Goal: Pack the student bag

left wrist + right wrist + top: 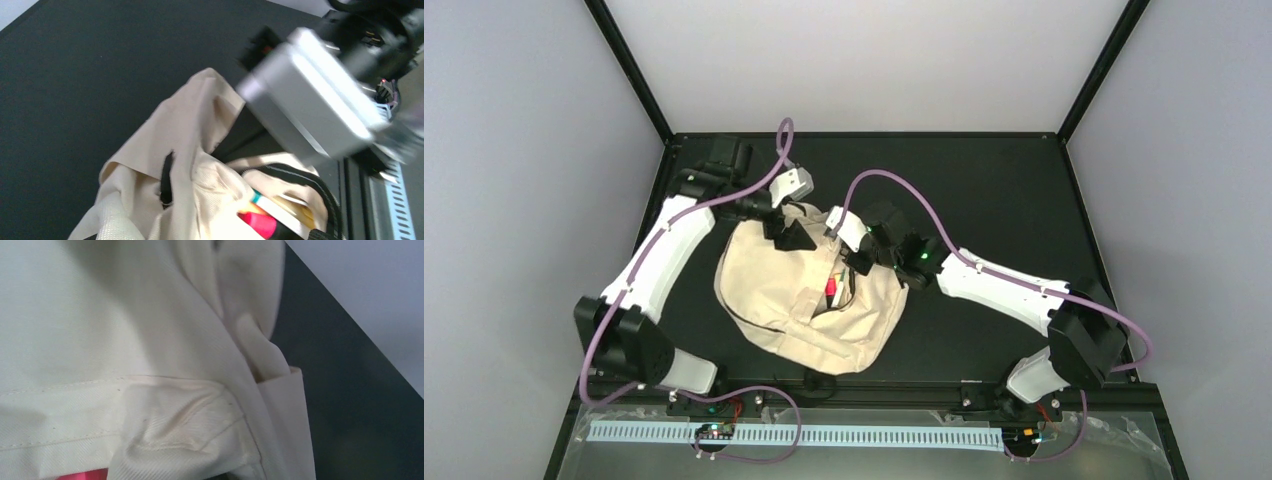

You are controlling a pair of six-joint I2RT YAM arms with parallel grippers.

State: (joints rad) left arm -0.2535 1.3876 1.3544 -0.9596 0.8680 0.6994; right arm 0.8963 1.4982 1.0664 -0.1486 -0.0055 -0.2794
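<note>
The cream student bag lies in the middle of the black table, its dark-zippered opening facing the right arm. A pink item shows in the opening. My left gripper sits on the bag's far top edge, shut on a fold of fabric that is pulled up toward its camera. My right gripper is at the opening's far right rim, pinching puckered cream cloth. Fabric hides the fingers in both wrist views. The left wrist view shows the pink item and a white, teal-tipped item inside.
The right arm's grey wrist camera housing hangs close over the bag in the left wrist view. Black frame posts stand at the table's back corners. A white slotted rail runs along the near edge.
</note>
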